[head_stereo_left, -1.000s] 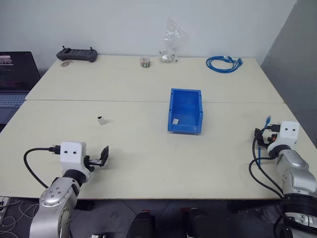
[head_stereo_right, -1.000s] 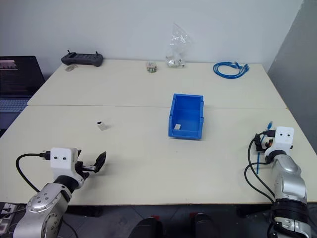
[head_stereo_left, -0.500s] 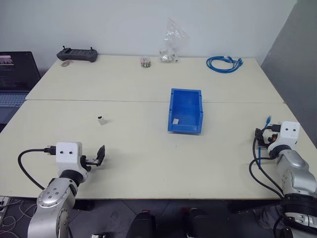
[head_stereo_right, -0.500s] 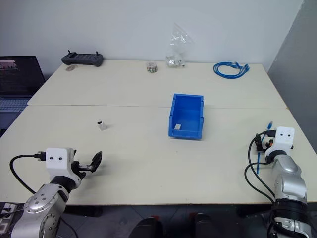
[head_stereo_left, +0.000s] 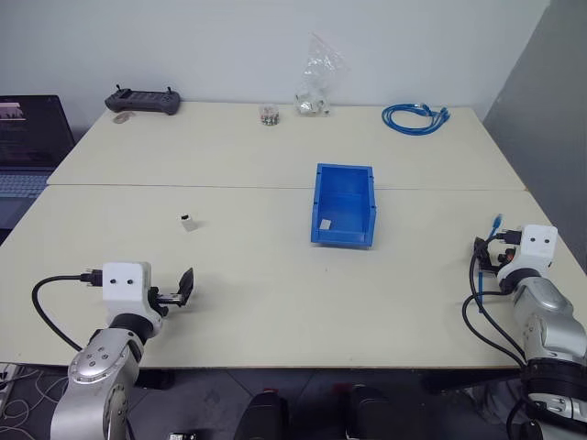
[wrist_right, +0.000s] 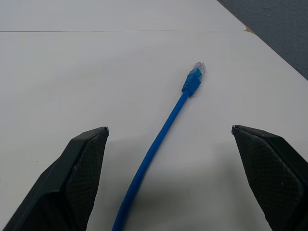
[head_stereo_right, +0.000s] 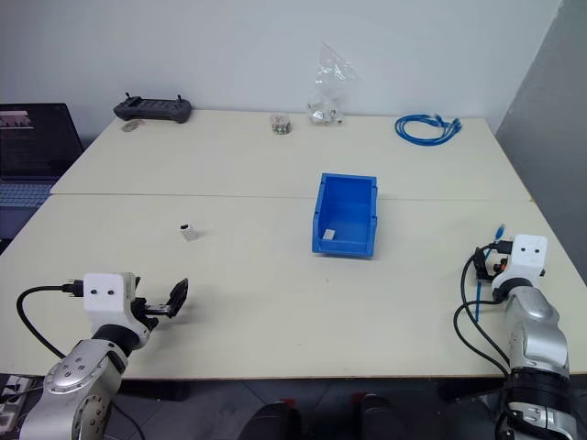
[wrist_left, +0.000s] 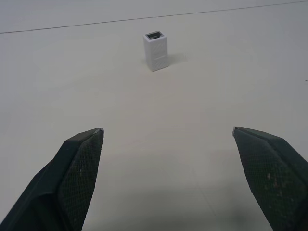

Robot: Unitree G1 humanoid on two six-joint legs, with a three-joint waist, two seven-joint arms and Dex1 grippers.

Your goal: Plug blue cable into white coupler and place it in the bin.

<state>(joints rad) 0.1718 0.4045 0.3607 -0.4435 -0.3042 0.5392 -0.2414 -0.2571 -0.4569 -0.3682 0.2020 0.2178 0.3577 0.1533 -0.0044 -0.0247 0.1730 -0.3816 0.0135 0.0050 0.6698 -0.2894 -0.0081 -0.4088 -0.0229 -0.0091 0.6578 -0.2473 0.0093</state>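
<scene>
Bright blue and thin, the short stiff blue cable (wrist_right: 159,139) is laid nearly straight on the pale beige tabletop (head_stereo_left: 266,293) at the robot's far right edge, its long axis running away from the robot. Its small clear-tipped plug end (wrist_right: 195,77) is pointed toward the far side of the table. In the right wrist view, the cable is seen lying between the two black fingers (wrist_right: 79,173) of the right gripper (wrist_right: 171,132), which are spread wide and are touching nothing.

The tiny white rectangular coupler (wrist_left: 155,50) is stood upright on the left half of the table, its dark socket end facing up. It is set well ahead of the left gripper (wrist_left: 168,132), whose jaws are likewise held wide apart and empty just over the tabletop.

The open-top bright blue plastic bin (head_stereo_left: 344,203) is placed near the middle of the table, between the two arms and apart from both, with a small white piece (head_stereo_left: 325,223) lying inside it.

Along the far edge, a coiled bundle of blue cables (head_stereo_left: 415,117), a crumpled clear plastic bag (head_stereo_left: 316,78) and a black handheld controller (head_stereo_left: 143,101) are seen.
</scene>
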